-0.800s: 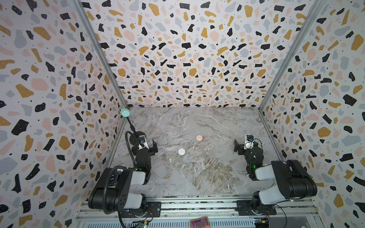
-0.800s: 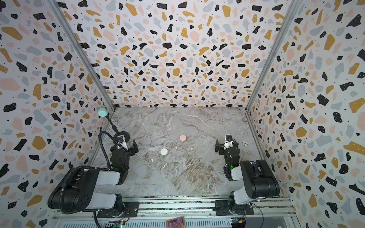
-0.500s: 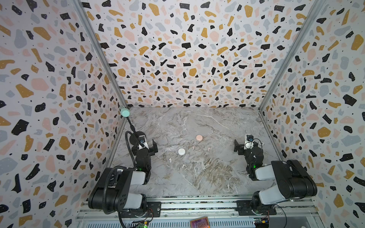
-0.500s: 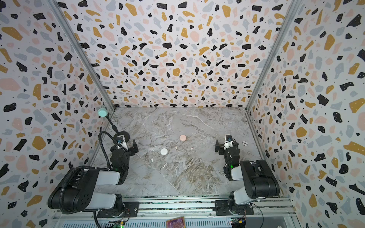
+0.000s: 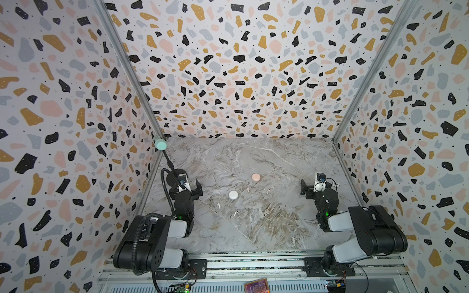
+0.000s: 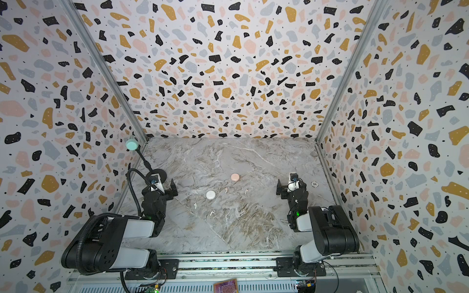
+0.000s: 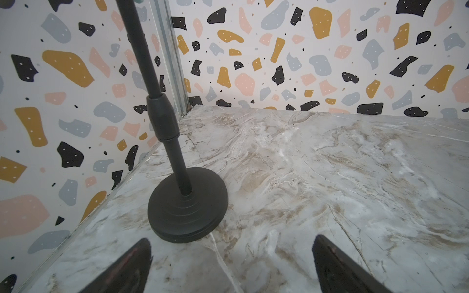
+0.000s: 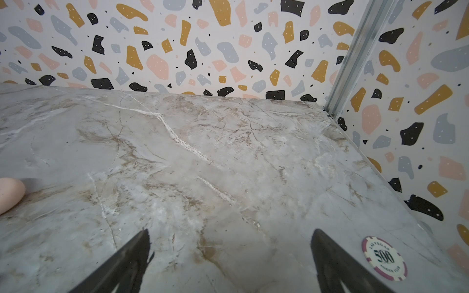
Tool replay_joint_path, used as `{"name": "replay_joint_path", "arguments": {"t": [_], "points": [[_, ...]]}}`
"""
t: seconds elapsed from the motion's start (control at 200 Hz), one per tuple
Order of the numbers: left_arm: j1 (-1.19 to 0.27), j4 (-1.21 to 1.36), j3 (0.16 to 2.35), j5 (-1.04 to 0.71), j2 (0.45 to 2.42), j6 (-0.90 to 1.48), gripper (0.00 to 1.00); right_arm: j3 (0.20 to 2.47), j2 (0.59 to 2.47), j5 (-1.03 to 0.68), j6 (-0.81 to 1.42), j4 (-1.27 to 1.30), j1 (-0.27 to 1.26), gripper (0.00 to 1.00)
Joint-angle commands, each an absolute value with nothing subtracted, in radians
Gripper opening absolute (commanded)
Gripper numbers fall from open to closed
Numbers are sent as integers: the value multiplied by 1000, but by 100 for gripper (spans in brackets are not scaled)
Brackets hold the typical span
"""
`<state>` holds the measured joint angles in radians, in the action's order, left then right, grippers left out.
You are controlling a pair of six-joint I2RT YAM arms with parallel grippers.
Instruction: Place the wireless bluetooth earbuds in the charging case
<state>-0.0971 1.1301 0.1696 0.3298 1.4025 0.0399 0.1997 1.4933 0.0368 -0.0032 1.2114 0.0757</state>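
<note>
1. My left gripper [image 7: 232, 238] sat spread and empty by the microphone stand [image 7: 187, 210], well apart from the work.
2. Two white earbuds [image 5: 218, 205] lay loose on the table [image 5: 253, 157] near the white case [image 5: 233, 194].
3. Two pink earbuds [image 5: 248, 190] lay loose near the pink case [image 5: 255, 176].
4. My right gripper [image 8: 231, 230] was spread too, holding nothing, beside a poker chip [image 8: 384, 258].
5. I judged nothing done: all four earbuds were out, and both cases looked shut.
</note>
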Motion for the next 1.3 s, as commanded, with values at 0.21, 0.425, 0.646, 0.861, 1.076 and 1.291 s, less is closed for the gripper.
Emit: {"name": "replay_joint_path", "arguments": {"t": [0.21,0.425,0.646,0.861,1.076,1.291], "points": [[-92,1192,166,325,1391,29,100,221,1485,32,-11,1210,73,99],[-92,1192,166,325,1393,30,100,222,1485,32,-11,1210,73,99],[-92,1191,167,324,1393,29,100,222,1483,31,-11,1210,73,99],[-92,1028,238,306,1300,26,100,237,1360,193,-28,1096,132,99],[-92,751,348,441,947,365,100,448,999,390,118,668,263,99],[-92,231,588,326,820,644,100,672,893,254,582,212,167,99]]}}
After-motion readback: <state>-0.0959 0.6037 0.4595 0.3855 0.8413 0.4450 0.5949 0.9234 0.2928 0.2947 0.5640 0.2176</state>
